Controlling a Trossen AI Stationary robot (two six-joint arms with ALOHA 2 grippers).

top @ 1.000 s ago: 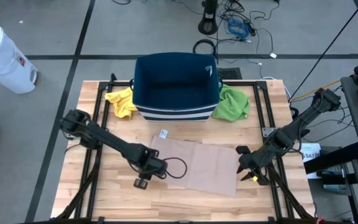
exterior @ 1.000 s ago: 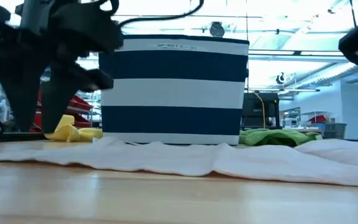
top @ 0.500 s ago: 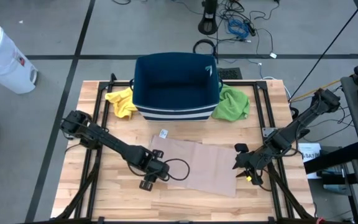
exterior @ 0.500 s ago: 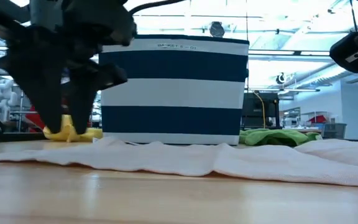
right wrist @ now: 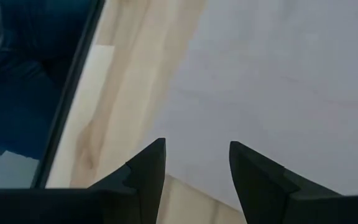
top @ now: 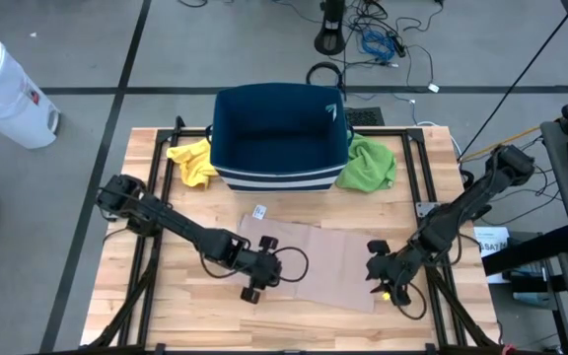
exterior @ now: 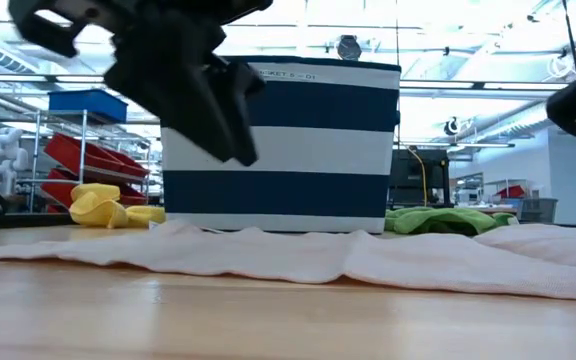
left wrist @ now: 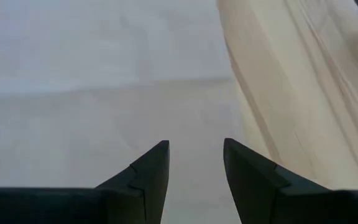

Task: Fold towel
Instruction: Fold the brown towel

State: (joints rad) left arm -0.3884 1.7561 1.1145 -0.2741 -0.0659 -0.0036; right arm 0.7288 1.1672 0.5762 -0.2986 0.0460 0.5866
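Left claw [top: 255, 286] sits low over the towel's [top: 314, 261] near-left edge, fingers spread with nothing between them; in the left wrist view both fingertips [left wrist: 156, 163] hover over pale cloth, with the towel edge and bare wood just beside them. In the low view that arm fills the upper left, off the cloth. The towel lies flat and unfolded on the wooden table [top: 166, 316], centre-front, a small tag [top: 259, 212] at its far-left corner; it reads as a low, slightly rumpled white strip [exterior: 298, 255] in the low view. Behind it, a navy-and-white striped basket [top: 279, 138] stands at the table's far middle, a yellow cloth [top: 191, 161] bunched to its left and a green cloth [top: 368, 163] to its right, both touching or just beside the basket and apart from the towel. Right claw [top: 382, 277] is at the towel's near-right corner, also spread and empty; right wrist view shows its fingertips [right wrist: 148, 165] over the cloth right at the edge, with bare table beside it. Off the table, a white bin [top: 3, 89] stands on the floor far left.
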